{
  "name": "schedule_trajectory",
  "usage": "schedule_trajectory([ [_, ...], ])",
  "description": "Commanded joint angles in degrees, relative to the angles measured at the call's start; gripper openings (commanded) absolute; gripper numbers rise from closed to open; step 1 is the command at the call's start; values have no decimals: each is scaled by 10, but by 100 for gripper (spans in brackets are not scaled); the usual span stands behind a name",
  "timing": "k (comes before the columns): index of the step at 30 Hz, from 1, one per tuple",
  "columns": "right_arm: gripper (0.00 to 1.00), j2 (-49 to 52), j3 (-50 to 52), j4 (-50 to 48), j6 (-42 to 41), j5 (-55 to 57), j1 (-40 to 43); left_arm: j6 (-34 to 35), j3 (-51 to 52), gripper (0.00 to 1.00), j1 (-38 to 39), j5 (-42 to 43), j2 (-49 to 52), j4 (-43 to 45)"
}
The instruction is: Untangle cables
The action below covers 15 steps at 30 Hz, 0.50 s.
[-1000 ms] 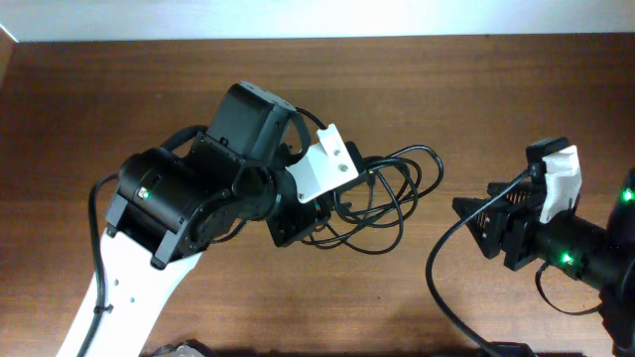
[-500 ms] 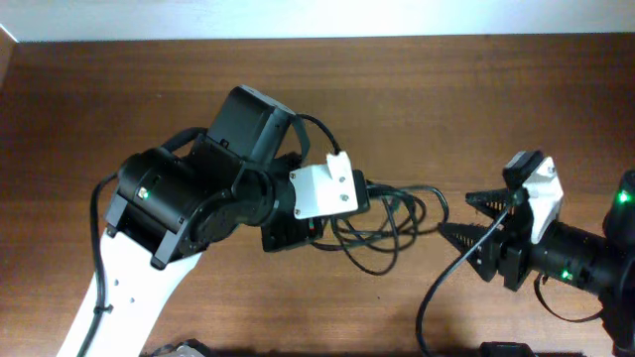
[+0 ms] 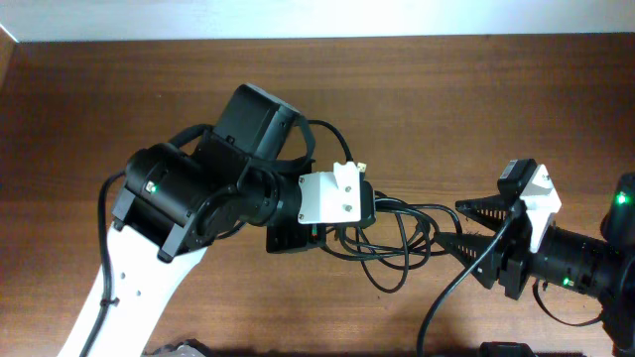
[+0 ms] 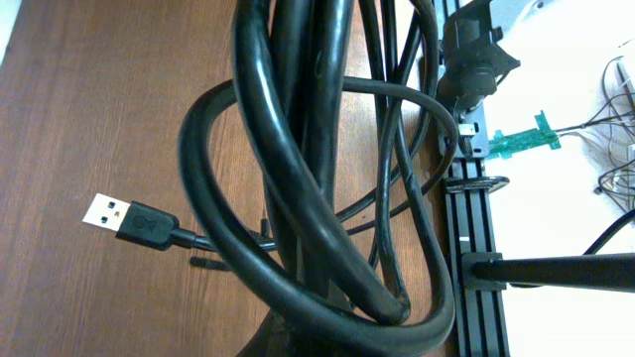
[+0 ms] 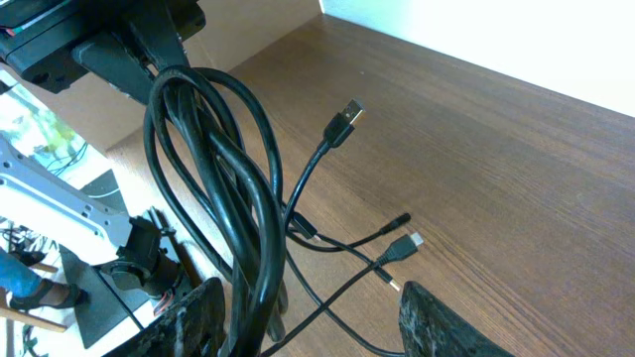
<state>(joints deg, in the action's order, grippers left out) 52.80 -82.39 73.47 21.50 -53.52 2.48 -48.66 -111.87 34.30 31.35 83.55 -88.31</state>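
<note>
With the left gripper [image 5: 149, 52] clamped on the cables [image 4: 298, 99] and the right gripper [image 3: 452, 223] standing apart by the loops, grabbing several strands together could tighten the tangle.

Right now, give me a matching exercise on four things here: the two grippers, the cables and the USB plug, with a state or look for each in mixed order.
Things:
1. left gripper
2. right gripper
3. cables
4. USB plug

States:
A. silver tip, at a loose end off to one side
B. open, fingers spread
C. shut on the cables
D. black, in tangled loops

Pairs: 1-C, 2-B, 3-D, 4-A
</note>
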Motion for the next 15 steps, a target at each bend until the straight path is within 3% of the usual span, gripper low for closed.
schedule_trajectory([
  [1,55,-3,-3,1,8,-14,2,-11,-7,0,-2,24,0,1],
  [4,55,-3,-3,1,7,-15,2,-32,-7,0,-2,30,0,-12],
  [8,55,-3,-8,0,6,-78,2,-210,-7,0,-2,48,0,-84],
  [15,55,-3,-12,-8,5,-88,2,-337,-5,0,-2,52,-1,-70],
])
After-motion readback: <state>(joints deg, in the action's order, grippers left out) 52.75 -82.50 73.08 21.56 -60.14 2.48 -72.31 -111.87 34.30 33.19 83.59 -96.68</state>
